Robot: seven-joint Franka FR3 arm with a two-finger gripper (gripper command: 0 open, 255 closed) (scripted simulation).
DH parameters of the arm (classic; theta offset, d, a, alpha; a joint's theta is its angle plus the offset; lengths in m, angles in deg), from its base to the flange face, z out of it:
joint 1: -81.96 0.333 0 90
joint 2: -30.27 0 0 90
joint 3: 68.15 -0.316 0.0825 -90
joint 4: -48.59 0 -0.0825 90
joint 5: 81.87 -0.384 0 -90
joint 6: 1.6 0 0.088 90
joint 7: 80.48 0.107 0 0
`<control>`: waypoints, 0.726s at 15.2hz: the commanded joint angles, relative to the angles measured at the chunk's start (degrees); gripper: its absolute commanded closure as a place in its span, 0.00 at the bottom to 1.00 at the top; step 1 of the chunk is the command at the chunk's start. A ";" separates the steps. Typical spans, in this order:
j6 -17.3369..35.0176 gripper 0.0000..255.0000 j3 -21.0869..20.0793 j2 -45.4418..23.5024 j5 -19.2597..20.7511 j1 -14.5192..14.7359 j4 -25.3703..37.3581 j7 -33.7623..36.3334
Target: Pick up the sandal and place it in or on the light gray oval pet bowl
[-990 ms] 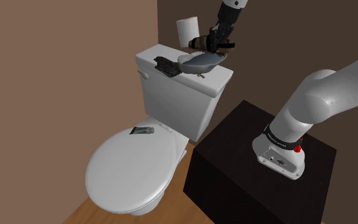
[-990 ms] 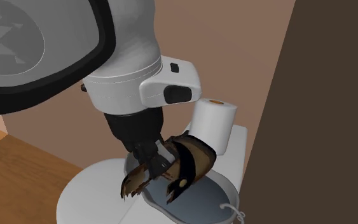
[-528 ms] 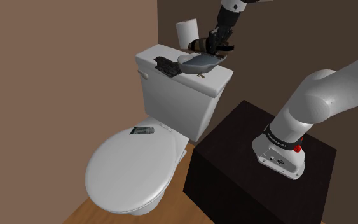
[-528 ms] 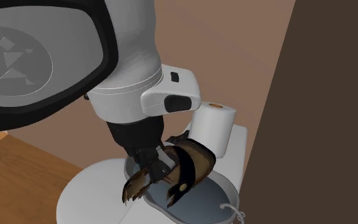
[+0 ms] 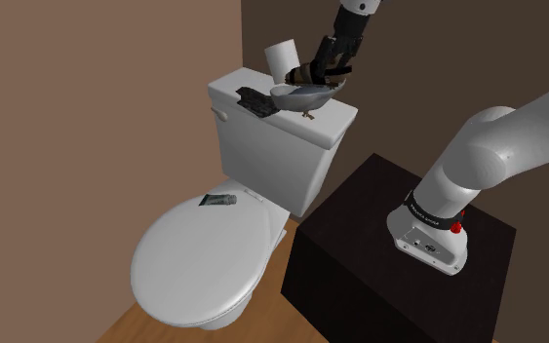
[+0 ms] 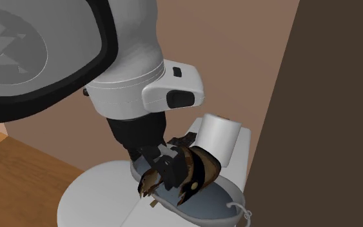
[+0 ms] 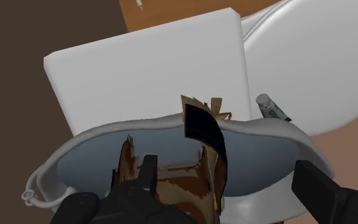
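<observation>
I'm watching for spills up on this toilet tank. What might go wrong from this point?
The sandal is tilted, with part of it above the rim of the bowl, so it may topple out onto the tank lid. The claw hangs low over the bowl; a careless pull away might snag a strap or shove the bowl. The paper roll stands close behind and could get knocked.

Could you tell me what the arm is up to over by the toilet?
A white robot arm is reaching over the toilet tank. Its gripper hangs just above a grey oval bowl that sits on the tank lid, and a brown sandal is down in the bowl right beneath it. The jaws stand apart, with one well clear of the sandal, so it looks released rather than held. A paper roll stands behind the bowl.
</observation>
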State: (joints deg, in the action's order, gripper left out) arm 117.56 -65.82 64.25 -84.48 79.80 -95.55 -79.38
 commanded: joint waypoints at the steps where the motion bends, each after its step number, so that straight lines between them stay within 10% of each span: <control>1: -3.16 0.00 0.05 1.13 0.13 -0.09 1.98 0.07; 11: -6.84 0.00 0.13 2.08 0.26 -0.18 4.72 0.13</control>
